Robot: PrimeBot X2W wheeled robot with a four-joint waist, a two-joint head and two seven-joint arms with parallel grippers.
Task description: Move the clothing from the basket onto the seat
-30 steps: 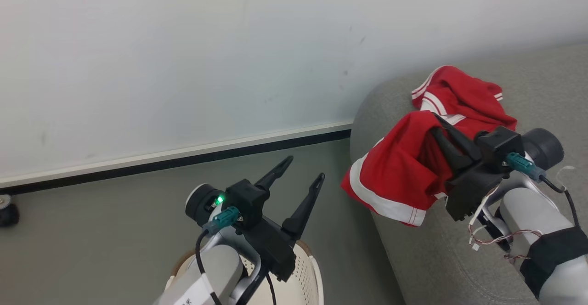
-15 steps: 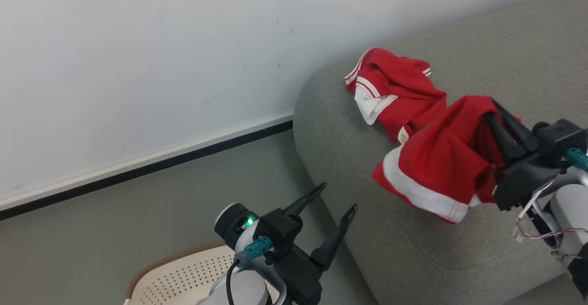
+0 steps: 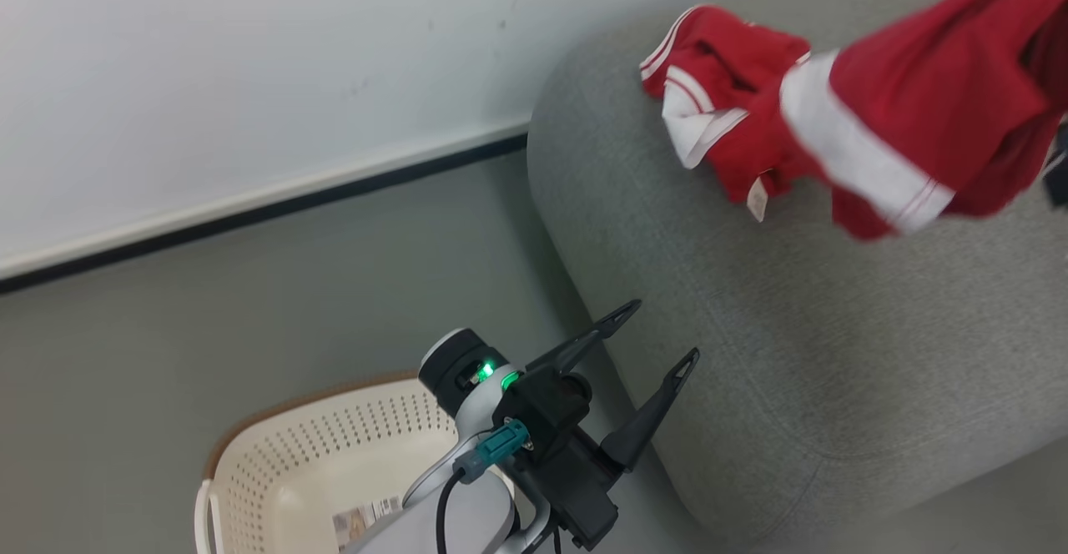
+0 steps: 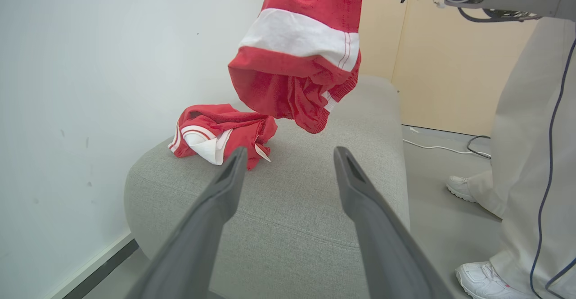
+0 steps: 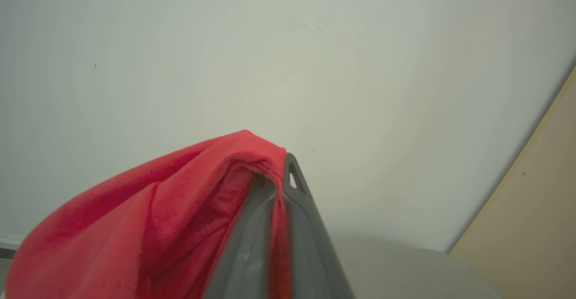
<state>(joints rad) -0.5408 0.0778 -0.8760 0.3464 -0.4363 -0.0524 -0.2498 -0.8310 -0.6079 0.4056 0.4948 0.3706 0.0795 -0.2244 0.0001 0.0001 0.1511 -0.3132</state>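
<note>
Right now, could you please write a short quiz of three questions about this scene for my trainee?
1. True or false: the left tool is open and empty.
2. The right tool is: A open; B shut on the hanging garment; C shut on nothing.
3. On what does the other garment lie?
Key: 1 true; 2 B; 3 the seat.

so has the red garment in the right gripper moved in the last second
Yes. The held garment was lower left of the lying garment; it now hangs to its right, over the sofa.
</note>
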